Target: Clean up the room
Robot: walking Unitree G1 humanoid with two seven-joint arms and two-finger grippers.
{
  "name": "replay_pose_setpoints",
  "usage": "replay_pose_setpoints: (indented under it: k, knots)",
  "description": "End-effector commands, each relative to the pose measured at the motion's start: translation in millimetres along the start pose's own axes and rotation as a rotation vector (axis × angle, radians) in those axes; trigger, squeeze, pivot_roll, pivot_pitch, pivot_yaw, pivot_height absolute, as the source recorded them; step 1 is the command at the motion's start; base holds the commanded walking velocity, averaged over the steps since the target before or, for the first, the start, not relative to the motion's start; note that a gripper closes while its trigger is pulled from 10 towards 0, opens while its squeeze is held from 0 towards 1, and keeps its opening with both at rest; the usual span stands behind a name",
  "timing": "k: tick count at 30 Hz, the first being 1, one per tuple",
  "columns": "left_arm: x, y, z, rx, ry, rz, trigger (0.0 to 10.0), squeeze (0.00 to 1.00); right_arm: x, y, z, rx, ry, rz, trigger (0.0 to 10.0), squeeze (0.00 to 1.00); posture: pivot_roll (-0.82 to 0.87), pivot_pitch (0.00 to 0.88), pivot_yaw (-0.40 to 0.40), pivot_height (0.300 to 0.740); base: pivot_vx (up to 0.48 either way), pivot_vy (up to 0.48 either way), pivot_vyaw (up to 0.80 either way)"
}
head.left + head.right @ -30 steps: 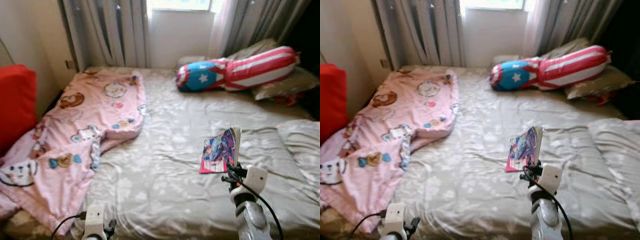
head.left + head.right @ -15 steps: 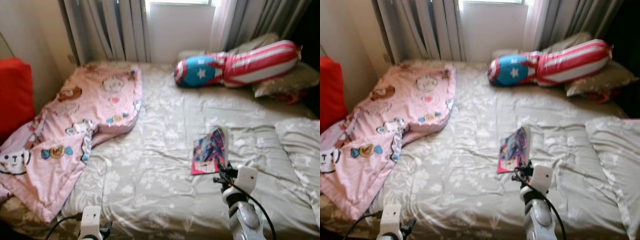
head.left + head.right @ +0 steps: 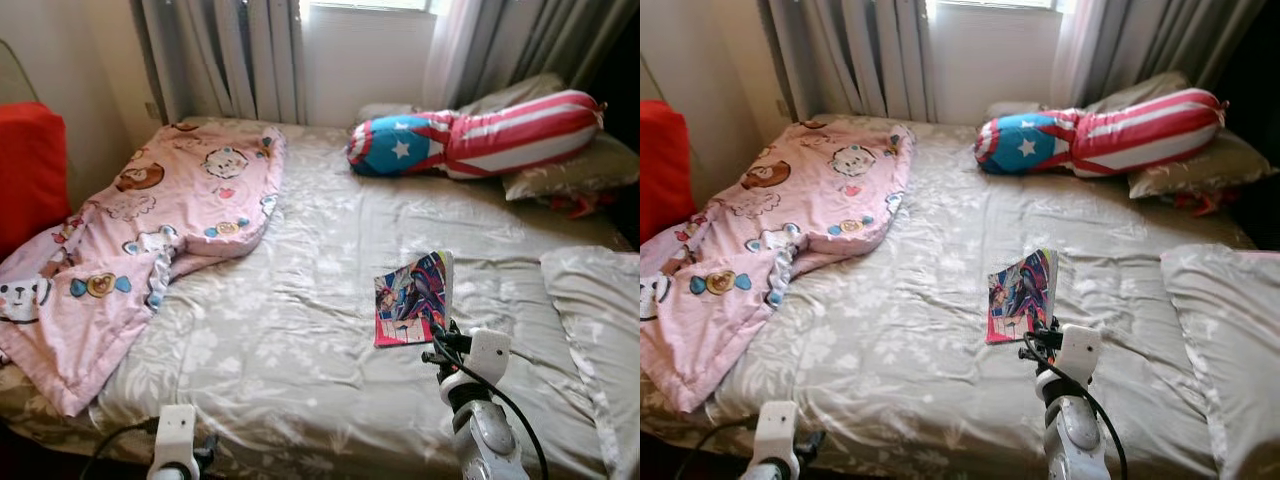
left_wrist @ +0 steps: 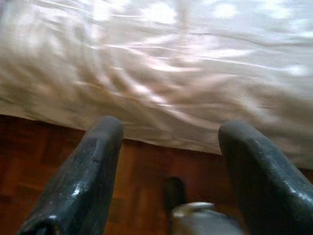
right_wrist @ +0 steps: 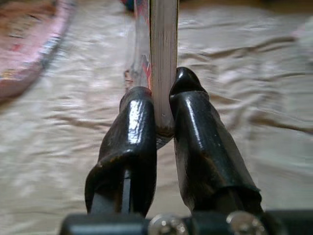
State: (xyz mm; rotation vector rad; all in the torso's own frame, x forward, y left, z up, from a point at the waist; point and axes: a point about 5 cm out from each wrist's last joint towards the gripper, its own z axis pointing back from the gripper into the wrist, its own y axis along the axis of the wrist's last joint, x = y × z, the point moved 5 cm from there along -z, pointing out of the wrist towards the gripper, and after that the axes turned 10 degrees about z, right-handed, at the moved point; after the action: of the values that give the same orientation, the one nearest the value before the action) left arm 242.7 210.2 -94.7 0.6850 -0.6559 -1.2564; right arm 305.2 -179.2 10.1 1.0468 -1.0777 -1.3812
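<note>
A colourful thin book [image 3: 413,297] is held up over the grey flowered bed sheet [image 3: 290,330]. My right gripper [image 3: 440,345] is shut on the book's lower edge. In the right wrist view the book [image 5: 163,58] stands edge-on, pinched between the two black fingers [image 5: 134,132]. My left gripper [image 4: 166,142] is open and holds nothing. It hangs low by the bed's front edge, above the dark wooden floor [image 4: 142,171]. Its white wrist [image 3: 177,440] shows at the bottom of the left eye view.
A pink cartoon blanket [image 3: 140,230] is crumpled over the bed's left side. A red, white and blue bolster [image 3: 470,135] and grey pillows [image 3: 570,165] lie at the head. Another grey pillow [image 3: 595,320] lies at the right. A red cushion [image 3: 30,170] stands at the far left.
The whole picture has shifted, so the camera has moved; more of the bed's front edge shows now. The book stays in my right gripper.
</note>
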Motion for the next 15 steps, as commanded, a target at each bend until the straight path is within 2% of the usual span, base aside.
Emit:
replay_pose_setpoints:
  k: [1,15]
  knots:
    - [-6.8,-2.0,1.2,-0.009,0.014,-0.009,10.0,0.00,-3.6,17.3,-5.8,0.064,0.004,-0.010,10.0,0.00,-0.02,0.000,-0.036,0.740,0.000,-0.266,0.00]
    - [-7.2,-3.1,1.6,-0.011,0.014,-0.010,10.0,0.00,-3.7,15.7,-5.4,0.058,0.006,-0.009,10.0,0.00,-0.02,0.000,-0.038,0.740,0.000,-0.272,0.00]
